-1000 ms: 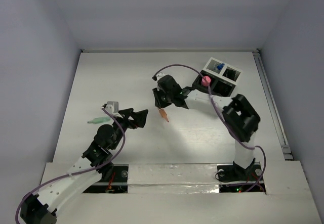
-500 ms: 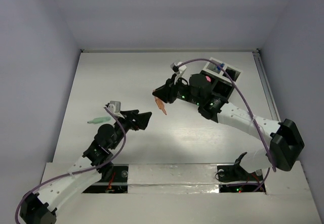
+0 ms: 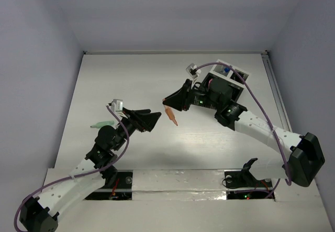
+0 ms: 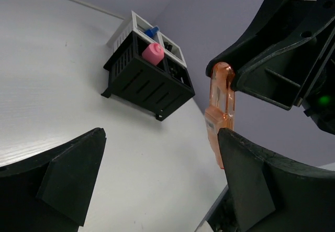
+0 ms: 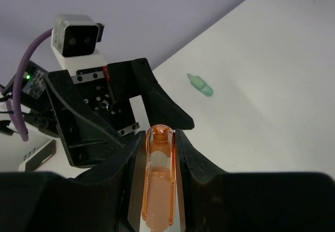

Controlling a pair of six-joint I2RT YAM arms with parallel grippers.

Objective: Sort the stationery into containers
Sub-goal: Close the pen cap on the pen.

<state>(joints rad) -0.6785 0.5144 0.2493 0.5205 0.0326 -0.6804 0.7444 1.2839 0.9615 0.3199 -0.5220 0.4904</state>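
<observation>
Hold the orange marker (image 3: 170, 115) steady, pinched by its upper half in the right gripper (image 3: 168, 102) and hanging tip-down over the table (image 3: 131, 75) — apparently for a hand-over. Ease the left gripper (image 3: 156, 119) (spread wide, empty) squarely around the lower half before letting go. Hangs just beyond those open fingertips, not touching.

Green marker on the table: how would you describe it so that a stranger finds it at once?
Start on the white table, on its left half, beside the left arm. The green marker lies flat there, not touching the arm. It is the only piece lying loose: the orange marker is held in the right gripper, and the pink piece sits in the black box.
</observation>
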